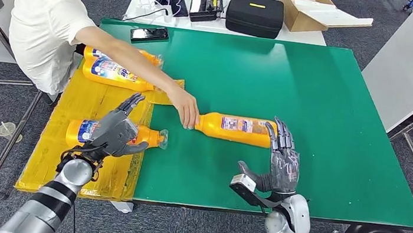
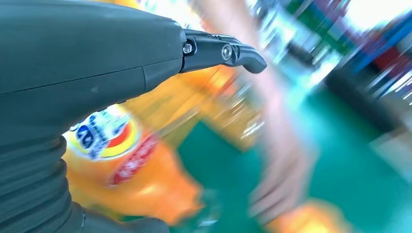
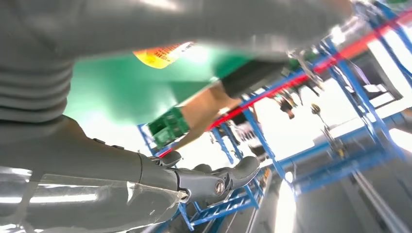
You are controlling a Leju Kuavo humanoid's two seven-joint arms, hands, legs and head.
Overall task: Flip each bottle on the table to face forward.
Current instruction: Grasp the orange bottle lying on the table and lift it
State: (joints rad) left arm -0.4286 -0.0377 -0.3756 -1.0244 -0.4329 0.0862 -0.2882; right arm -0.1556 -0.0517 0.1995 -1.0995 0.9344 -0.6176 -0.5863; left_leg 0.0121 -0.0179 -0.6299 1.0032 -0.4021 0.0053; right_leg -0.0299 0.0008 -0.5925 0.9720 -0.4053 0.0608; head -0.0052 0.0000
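On the yellow board [image 1: 83, 107] at the table's left edge, the left hand [image 1: 116, 132] hovers over a lying bottle [image 1: 86, 131], fingers apart. A person's hand [image 1: 186, 114] holds the neck of a middle bottle [image 1: 235, 129]; the right hand [image 1: 282, 161] stands empty and spread at its base.

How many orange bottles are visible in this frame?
4: two side by side beside the person, one under the left hand, one on the green mat by the right hand.

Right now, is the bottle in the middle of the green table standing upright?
No. The bottle lies on its side on the green table, with a person's hand at its cap end.
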